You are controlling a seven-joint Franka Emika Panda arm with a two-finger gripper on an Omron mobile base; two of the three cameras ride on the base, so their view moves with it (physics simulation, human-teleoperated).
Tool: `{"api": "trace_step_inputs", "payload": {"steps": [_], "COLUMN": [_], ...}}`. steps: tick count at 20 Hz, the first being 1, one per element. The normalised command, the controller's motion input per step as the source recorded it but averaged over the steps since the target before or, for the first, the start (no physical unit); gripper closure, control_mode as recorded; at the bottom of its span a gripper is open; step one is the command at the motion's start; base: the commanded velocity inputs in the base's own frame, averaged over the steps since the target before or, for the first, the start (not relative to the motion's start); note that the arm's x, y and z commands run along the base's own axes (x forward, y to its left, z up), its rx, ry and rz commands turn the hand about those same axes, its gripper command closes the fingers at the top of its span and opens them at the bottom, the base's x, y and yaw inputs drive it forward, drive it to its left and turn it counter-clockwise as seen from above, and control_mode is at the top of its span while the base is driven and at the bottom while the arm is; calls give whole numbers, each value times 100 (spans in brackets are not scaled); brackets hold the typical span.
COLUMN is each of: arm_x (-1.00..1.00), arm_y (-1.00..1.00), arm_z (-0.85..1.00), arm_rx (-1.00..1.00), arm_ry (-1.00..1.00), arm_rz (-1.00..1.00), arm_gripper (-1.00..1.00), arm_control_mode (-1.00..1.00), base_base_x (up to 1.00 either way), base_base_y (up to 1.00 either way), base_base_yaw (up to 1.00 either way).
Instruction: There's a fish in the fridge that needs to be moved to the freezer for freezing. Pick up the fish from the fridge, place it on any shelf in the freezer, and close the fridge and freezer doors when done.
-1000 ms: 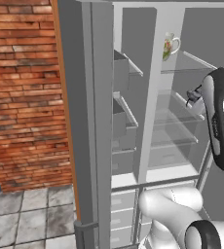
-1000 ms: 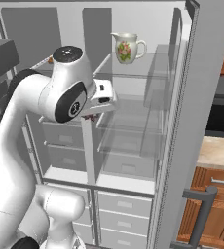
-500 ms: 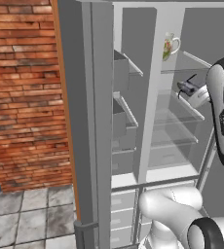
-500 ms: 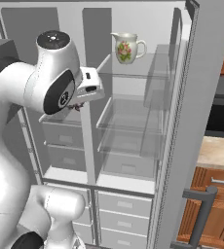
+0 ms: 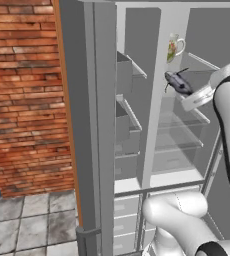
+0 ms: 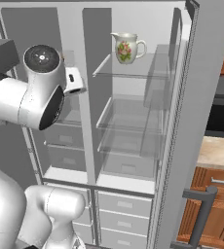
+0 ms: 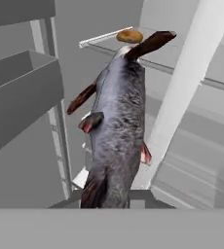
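Fish [image 5: 178, 83]: one, grey with dark red fins, clamped in gripper [image 5: 187, 92], up in the air by the white post between freezer [image 5: 128, 125] and fridge [image 5: 179, 135]. Both doors wide open. One flowered jug [image 6: 126, 47] on top glass shelf. One small brown round thing [image 7: 129, 36] on shelf past the tail.

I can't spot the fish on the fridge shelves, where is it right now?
The grey fish with reddish-brown fins hangs in the air, held in front of the white divider post between freezer and fridge, just below the floral ceramic pitcher in the left base view.
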Motion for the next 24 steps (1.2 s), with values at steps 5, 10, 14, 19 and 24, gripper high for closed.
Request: {"api": "trace_step_inputs", "payload": {"steps": [5,10,14,19,24], "arm_x": [5,13,19,47,55], "arm_y": [38,14,23,41,18], "arm_z": [22,34,17,0,0], "arm_rx": [13,11,4,0,3], "arm_ry": [-10,0,0,0,1], "arm_rz": [11,19,13,4,0], "arm_gripper": [100,100,100,100,100], "arm_control_mode": [-100,-100,-100,-100,-100], "base_base_x": [0,0,0,0,0], "base_base_y": [0,0,0,0,0], "base_base_yaw": [0,0,0,0,0]}}
